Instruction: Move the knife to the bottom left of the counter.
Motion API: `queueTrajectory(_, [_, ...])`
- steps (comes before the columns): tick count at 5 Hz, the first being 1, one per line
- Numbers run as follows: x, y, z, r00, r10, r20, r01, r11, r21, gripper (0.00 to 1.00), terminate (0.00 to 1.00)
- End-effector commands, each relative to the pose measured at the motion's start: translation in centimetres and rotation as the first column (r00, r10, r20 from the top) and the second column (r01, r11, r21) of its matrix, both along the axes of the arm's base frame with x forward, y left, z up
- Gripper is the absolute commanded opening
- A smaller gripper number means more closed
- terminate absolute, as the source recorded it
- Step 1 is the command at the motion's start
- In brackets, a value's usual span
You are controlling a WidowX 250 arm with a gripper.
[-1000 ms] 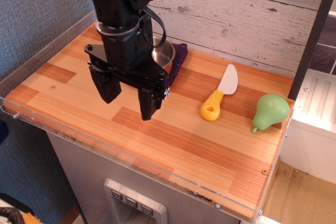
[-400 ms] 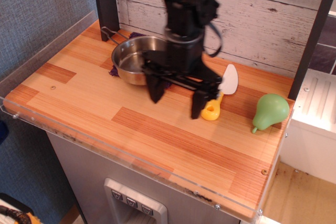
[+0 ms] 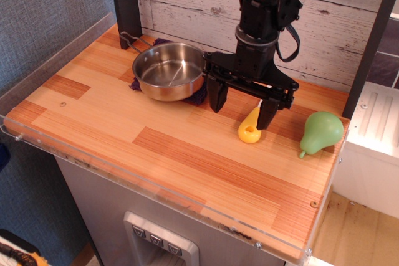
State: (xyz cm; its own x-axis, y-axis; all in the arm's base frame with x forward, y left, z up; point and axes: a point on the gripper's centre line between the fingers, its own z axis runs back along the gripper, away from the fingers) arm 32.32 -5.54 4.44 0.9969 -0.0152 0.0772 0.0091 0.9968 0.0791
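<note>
Counter (image 3: pixel 156 154): rectangular wooden top of light and reddish-brown strips, edged with clear acrylic, backed by a whitewashed plank wall. Knife (image 3: pixel 250 130): yellow chunky handle with a hole near its end, lying flat on the right half of the counter; only a sliver of white blade shows, the rest hidden behind the gripper. Handle end points toward the front edge, blade end toward the wall. Gripper (image 3: pixel 243 105): black, two fingers spread wide apart and pointing down, holding nothing. Left-hand finger in the picture hangs over bare wood between the pot and the knife; the other finger is at the right edge of the handle in the picture; whether it touches the knife cannot be told. Arm (image 3: pixel 265 10): black, rising from the gripper to the top of the picture, with dark cables looped beside it. Pot (image 3: pixel 168 71): shiny steel, shallow, with a thin wire handle reaching toward the back left corner, resting on a dark purple cloth (image 3: pixel 198 96) that peeks out beneath it. Pear (image 3: pixel 320 132): green, lying on its side near the right edge, well clear of the knife, stem end toward the front.
</note>
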Motion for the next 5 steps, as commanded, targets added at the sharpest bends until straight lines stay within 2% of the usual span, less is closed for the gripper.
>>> queueTrajectory(1, [1.3, 0.2, -1.3, 0.999, 0.030, 0.014, -0.029, 0.998, -0.056, 1.00, 0.00])
queueTrajectory(3, [0.9, -0.1, -2.9, 0.999, 0.048, -0.016, -0.049, 0.995, -0.084, 1.00, 0.00])
queueTrajectory(4, [0.6, 0.1, -3.3, 0.998, 0.056, -0.021, -0.058, 0.994, -0.097, 0.00, 0.00])
queueTrajectory(5, [0.4, 0.0, -3.3, 0.998, 0.053, -0.028, -0.056, 0.993, -0.108, 0.00, 0.00])
